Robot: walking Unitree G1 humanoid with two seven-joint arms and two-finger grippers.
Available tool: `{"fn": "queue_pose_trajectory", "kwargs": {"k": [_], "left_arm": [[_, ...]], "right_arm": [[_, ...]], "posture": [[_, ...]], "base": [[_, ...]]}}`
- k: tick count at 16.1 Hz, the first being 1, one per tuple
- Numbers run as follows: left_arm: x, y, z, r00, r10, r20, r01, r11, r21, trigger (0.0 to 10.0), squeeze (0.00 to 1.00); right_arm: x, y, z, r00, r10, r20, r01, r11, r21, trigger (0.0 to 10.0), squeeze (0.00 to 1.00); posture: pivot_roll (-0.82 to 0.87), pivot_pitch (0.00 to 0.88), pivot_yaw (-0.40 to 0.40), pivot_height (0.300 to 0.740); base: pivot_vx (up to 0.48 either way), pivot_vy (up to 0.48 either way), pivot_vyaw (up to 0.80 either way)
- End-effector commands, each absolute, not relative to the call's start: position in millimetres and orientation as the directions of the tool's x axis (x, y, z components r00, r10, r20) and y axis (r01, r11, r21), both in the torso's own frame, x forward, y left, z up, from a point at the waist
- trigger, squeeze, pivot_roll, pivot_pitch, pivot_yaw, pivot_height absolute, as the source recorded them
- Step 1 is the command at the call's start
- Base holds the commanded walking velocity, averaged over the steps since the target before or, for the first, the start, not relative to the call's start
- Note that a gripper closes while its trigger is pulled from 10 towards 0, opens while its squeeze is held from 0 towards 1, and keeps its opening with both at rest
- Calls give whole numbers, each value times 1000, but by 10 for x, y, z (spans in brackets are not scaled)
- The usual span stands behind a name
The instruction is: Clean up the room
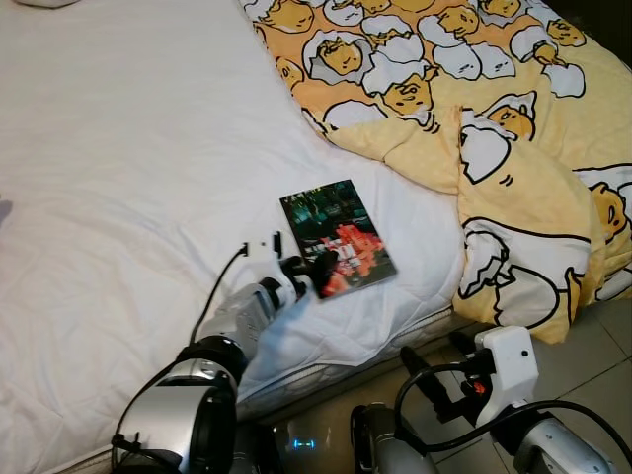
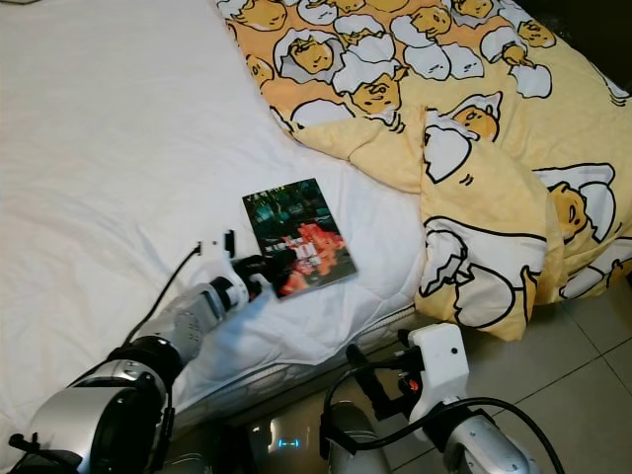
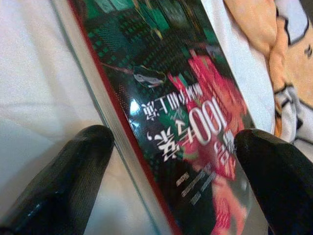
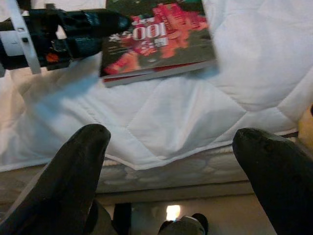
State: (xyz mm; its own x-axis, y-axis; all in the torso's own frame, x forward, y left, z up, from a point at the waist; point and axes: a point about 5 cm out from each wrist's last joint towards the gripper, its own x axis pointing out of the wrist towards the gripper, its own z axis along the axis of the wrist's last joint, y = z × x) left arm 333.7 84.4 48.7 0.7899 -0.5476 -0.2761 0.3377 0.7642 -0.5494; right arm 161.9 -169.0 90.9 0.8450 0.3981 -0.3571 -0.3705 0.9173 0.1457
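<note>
One book (image 1: pixel 338 238) lies flat near the bed (image 1: pixel 118 197) edge, the left gripper (image 1: pixel 308 273) straddling its near corner with fingers spread, so the pickup has begun and next needs them to pinch; the right gripper (image 4: pixel 171 161) waits spread below.

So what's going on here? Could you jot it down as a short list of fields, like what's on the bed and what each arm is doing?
Place: bed with a white quilted mattress cover
Book: glossy green and red cover, lying flat near the bed's edge
Blanket: yellow cartoon-print blanket, bunched beside the book and hanging over the bed's edge
Left tool: open at the book's near corner, one finger on the sheet, the other over the cover
Right tool: open, held low in front of the bed's edge
Floor: pale tiles
</note>
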Motion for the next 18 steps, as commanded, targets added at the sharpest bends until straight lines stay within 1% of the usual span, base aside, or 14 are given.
{"fn": "queue_pose_trajectory", "kwargs": {"k": [1,2,3,4,6,7,10,11,15,16,18], "left_arm": [[3249,730,389,743,-585,-325,356,757,-548,4824,0],[3196,690,330,721,-595,-354,357,758,-547,0,0],[3160,642,281,721,-578,-382,313,764,-564,0,0],[3158,612,281,736,-566,-372,247,735,-631,0,0],[3128,579,242,753,-536,-382,137,695,-705,0,0],[3120,574,233,759,-528,-381,120,688,-716,0,0],[3079,527,200,781,-508,-364,40,622,-782,0,0],[3067,512,193,780,-513,-358,39,611,-790,0,0],[3004,446,148,758,-535,-374,64,632,-773,0,0],[2985,417,139,747,-546,-379,91,648,-756,0,0],[2974,358,157,732,-578,-362,139,646,-751,0,0]], "right_arm": [[1589,-1654,910,837,412,-359,-379,911,162,10000,0],[1597,-1638,905,837,415,-357,-380,910,165,10000,0],[1602,-1617,894,837,416,-356,-378,909,173,10000,0],[1601,-1606,887,836,416,-357,-376,909,178,10000,0],[1594,-1581,871,835,417,-359,-373,909,188,10000,0],[1592,-1570,869,834,418,-359,-373,908,191,10000,0],[1551,-1550,848,832,415,-367,-363,909,204,10000,0],[1543,-1543,845,832,414,-370,-361,910,206,10000,0],[1537,-1526,834,831,413,-373,-358,910,209,10000,0],[1539,-1522,834,832,412,-372,-357,910,209,10000,0],[1541,-1521,835,834,409,-371,-354,912,209,10000,0]], "posture": [[-393,214,10,703],[-389,209,12,703],[-385,206,16,703],[-383,205,17,703],[-383,205,18,703],[-388,206,20,703],[-391,209,22,703],[-391,209,21,703],[-392,212,23,703],[-393,212,24,703],[-393,211,24,703]], "base": [[0,0,0],[0,0,0],[0,0,0],[0,0,0],[0,0,0],[0,0,0],[0,0,0],[0,0,0],[0,0,0],[0,0,0],[0,0,0]]}}
